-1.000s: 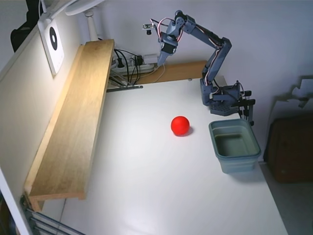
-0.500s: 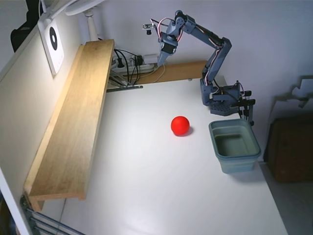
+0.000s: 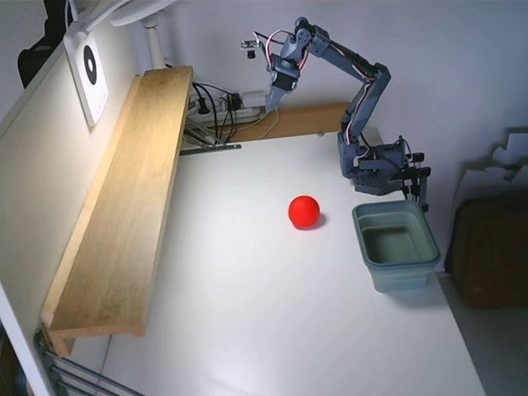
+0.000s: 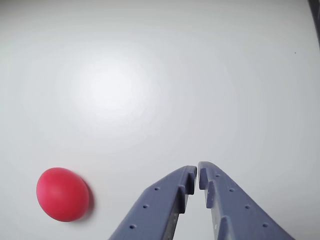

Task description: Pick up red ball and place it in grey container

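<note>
Down at the near end of the white table (image 3: 272,330) nothing lies on the bare top. A long wooden shelf (image 3: 124,214) runs along the left side in the fixed view, from the near corner toward the back.

A bit farther in sits the grey container (image 3: 396,245), close to the right edge of the table. It stands upright and looks empty inside. The red ball (image 3: 304,211) rests on the table just to the left of it (near, but not touching). It is round and smooth, and it has a small shadow beside it.

Behind the tub, the base of the blue arm (image 3: 375,169) is fixed to the table. The arm bends up and over toward the left. Its gripper (image 3: 270,101) hangs high in the air, pointing down, well apart from the ball.

In the wrist view the gripper (image 4: 198,172) has its 2 fingers (image 4: 165,197) pressed almost together at the tips, with only a thin gap, and they hold nothing. The red ball (image 4: 62,194) shows low on the left there, away from the fingers.

At the far end some black cables (image 3: 216,107) lie behind the shelf.
</note>
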Robot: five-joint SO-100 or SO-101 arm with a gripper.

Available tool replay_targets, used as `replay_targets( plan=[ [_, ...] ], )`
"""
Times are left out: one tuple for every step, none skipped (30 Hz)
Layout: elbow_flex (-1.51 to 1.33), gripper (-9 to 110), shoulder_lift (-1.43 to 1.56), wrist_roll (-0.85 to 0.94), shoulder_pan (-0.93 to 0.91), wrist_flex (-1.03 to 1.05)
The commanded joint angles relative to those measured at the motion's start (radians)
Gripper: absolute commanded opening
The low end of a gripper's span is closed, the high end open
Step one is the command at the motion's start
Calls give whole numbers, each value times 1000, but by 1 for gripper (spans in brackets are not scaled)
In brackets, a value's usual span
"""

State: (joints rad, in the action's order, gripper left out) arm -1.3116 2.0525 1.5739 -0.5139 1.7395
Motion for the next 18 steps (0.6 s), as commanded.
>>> replay_targets(
  plan=[
    [-11,-3,29,-3,-10,6],
    [-11,-3,29,-3,-10,6],
    [-11,-3,29,-3,-10,6],
    [-11,-3,29,-3,-10,6],
    [-11,-3,29,-3,-10,6],
    [-11,-3,29,-3,-10,6],
    [-11,-3,29,-3,-10,6],
    [-11,-3,29,-3,-10,6],
    [-11,-3,29,-3,-10,6],
    [-11,-3,29,-3,-10,6],
    [-11,-3,29,-3,-10,6],
    [-11,-3,29,-3,-10,6],
    [-11,-3,29,-3,-9,6],
    [-11,-3,29,-3,-4,6],
    [-11,-3,29,-3,5,6],
    [-11,38,29,-3,19,6],
    [-11,38,29,-3,30,6],
    [-11,38,29,-3,48,6]
  ],
)
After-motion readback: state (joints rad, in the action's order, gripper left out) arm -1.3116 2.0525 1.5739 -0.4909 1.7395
